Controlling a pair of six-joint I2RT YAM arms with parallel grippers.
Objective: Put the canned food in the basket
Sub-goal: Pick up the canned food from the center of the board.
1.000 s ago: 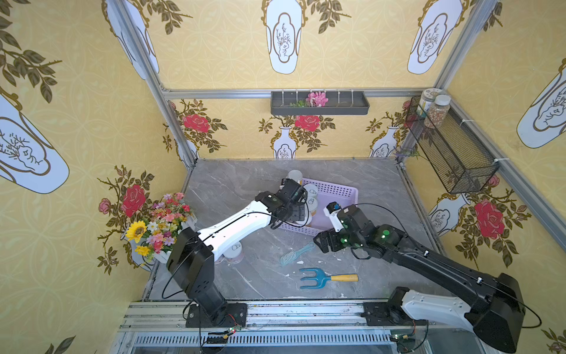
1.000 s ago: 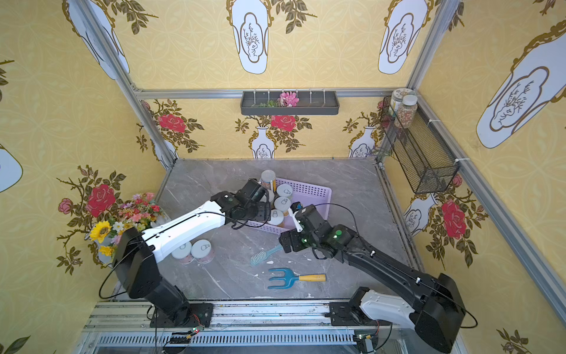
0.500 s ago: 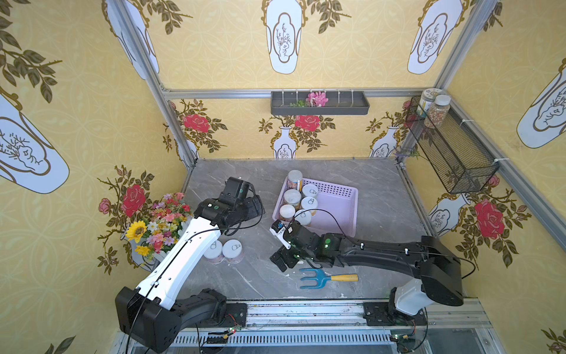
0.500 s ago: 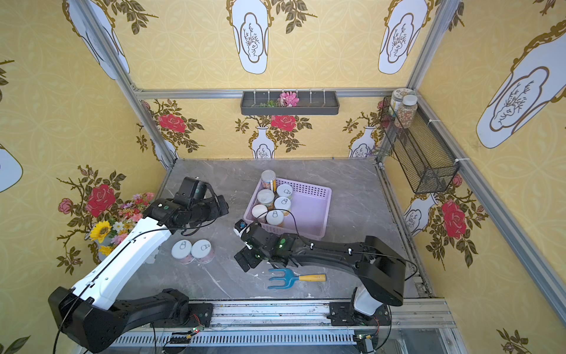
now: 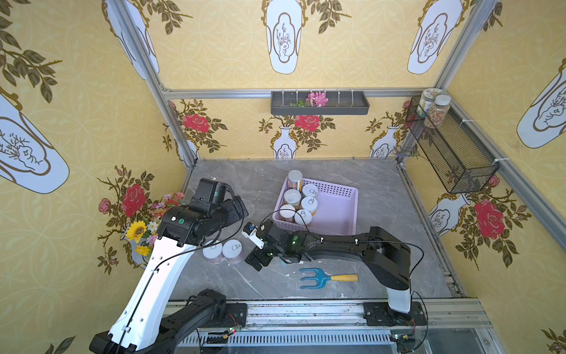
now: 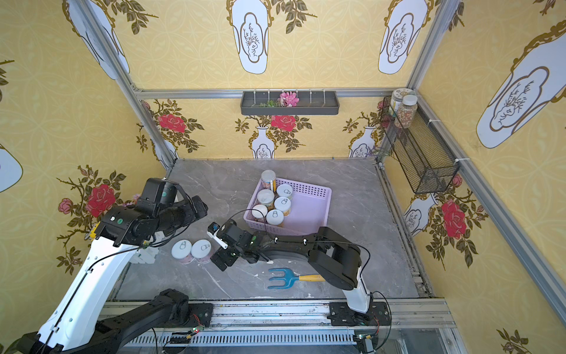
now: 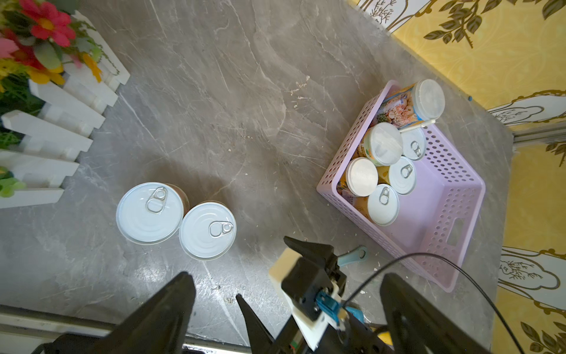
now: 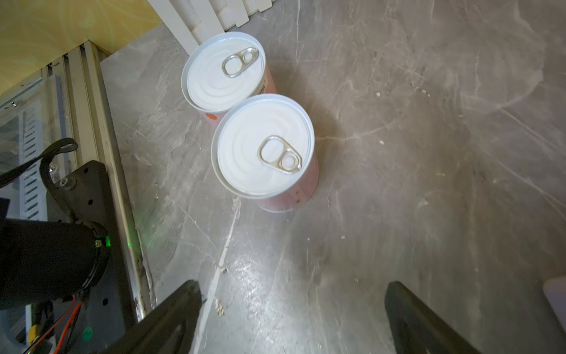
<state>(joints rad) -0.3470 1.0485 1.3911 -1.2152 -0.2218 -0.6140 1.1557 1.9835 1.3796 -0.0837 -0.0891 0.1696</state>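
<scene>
Both spread empty, the left hand (image 7: 286, 277) and right hand (image 8: 292, 286) hover by two pink-labelled white-topped cans (image 5: 232, 249) near the grey marble table's (image 5: 382, 190) left edge, while six cans (image 5: 309, 204) crowd the mid-table lilac perforated plastic basket (image 5: 343, 214), its right half bare.

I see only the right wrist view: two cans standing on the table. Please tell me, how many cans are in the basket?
Observer: Six cans stand in the lilac basket, all crowded at one end.
Operator: Does the left pincer hold something?
Observer: No, the left pincer is open and empty.
Operator: Is any other thing lying near my arm?
Observer: Yes, a blue garden fork with a yellow handle lies on the table beside the right arm.
</scene>
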